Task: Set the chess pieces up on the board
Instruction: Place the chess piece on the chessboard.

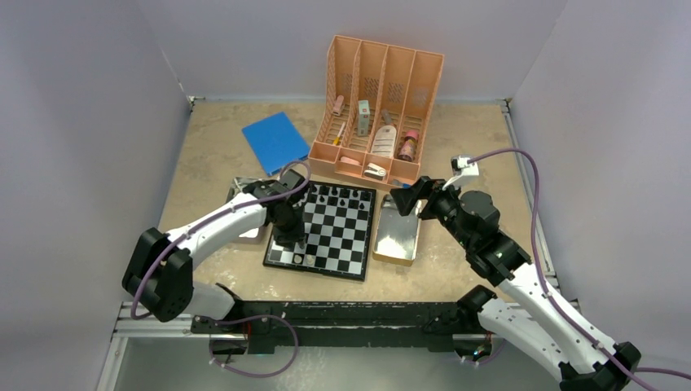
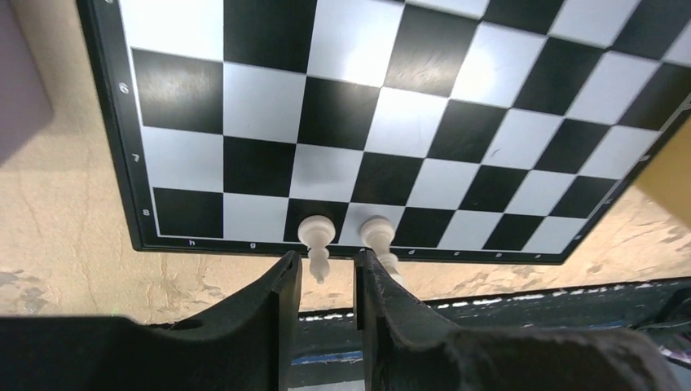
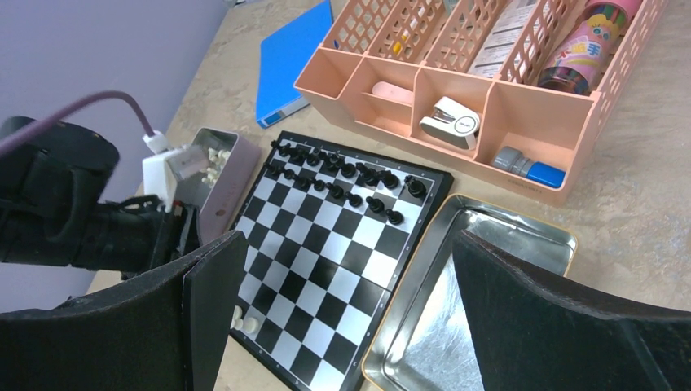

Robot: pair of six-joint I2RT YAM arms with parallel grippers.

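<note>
The board (image 1: 326, 232) lies at the table's middle. Black chess pieces (image 1: 338, 195) fill its two far rows, and show in the right wrist view (image 3: 342, 175). Two white pieces (image 1: 300, 259) stand on its near left edge row, side by side (image 2: 316, 230). My left gripper (image 1: 291, 242) hovers over them. Its jaws are a little apart (image 2: 326, 265), with the top of one white piece between the fingertips and not touched. My right gripper (image 1: 405, 198) is wide open and empty (image 3: 349, 240), above the far end of a metal tray (image 1: 399, 244).
A second tray (image 3: 232, 175) holding loose white pieces lies left of the board, partly under my left arm. A peach organizer (image 1: 379, 106) with bottles stands behind the board. A blue book (image 1: 275, 140) lies at the back left.
</note>
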